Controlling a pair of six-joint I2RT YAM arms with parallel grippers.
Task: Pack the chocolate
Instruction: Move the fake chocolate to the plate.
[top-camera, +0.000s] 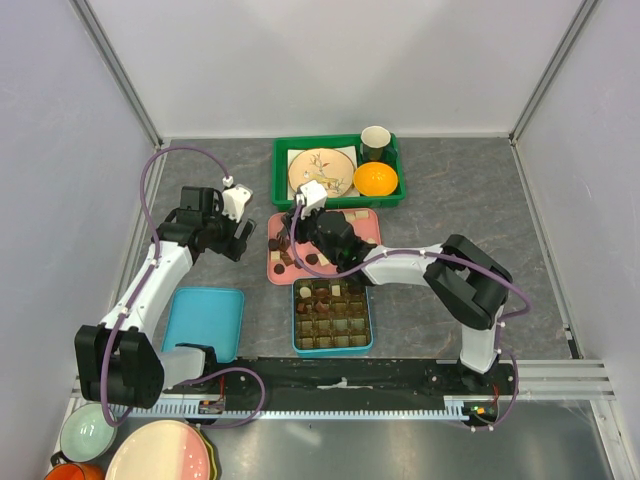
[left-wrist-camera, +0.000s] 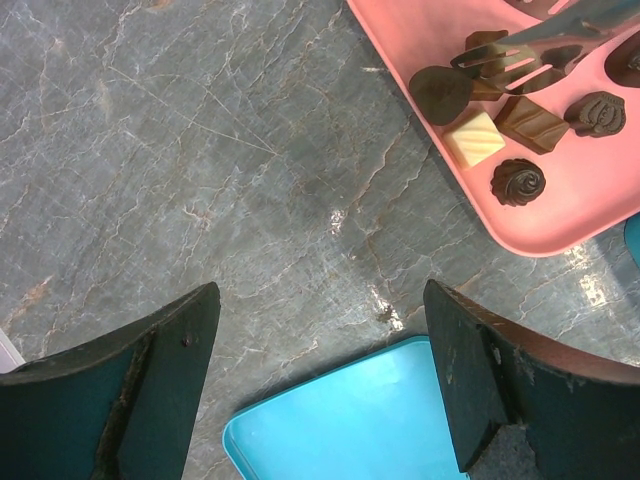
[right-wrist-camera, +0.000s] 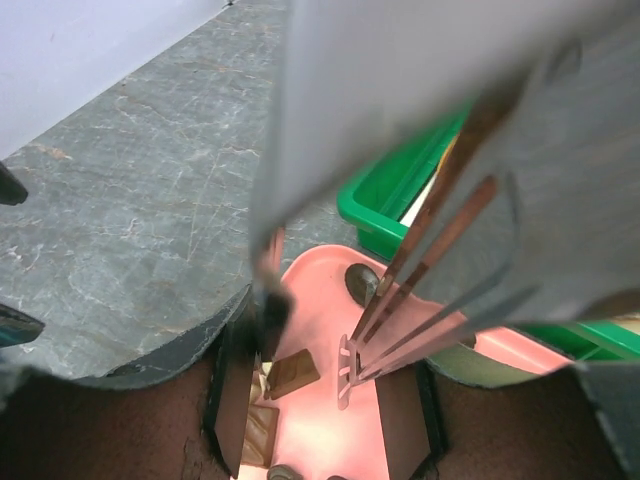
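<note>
Top view: brown and cream chocolates (top-camera: 288, 257) on flat pink tray (top-camera: 368, 228); more in teal divided tin (top-camera: 333, 350).
Left wrist: left end effector (left-wrist-camera: 320, 390) wide, empty, above grey marbled table (left-wrist-camera: 200, 150).
Right wrist: right end effector (right-wrist-camera: 320, 405) gripping metal tongs (right-wrist-camera: 420, 265) over tray.

A robotics lab test cell: plain pale wall panels (top-camera: 330, 60) in aluminium framing (top-camera: 118, 72) close off a grey stone-patterned bench (top-camera: 200, 180) on three sides. Two arms stand on a metal rail (top-camera: 560, 378) at its near edge, with purple cables (top-camera: 143, 185) looping along them. The right gripper (right-wrist-camera: 320, 400) holds metal tongs (right-wrist-camera: 440, 235). Beyond it sits a green crate (top-camera: 340, 202) of crockery, and beyond the rail at the near left corner spare plates (top-camera: 160, 452) are stacked.
</note>
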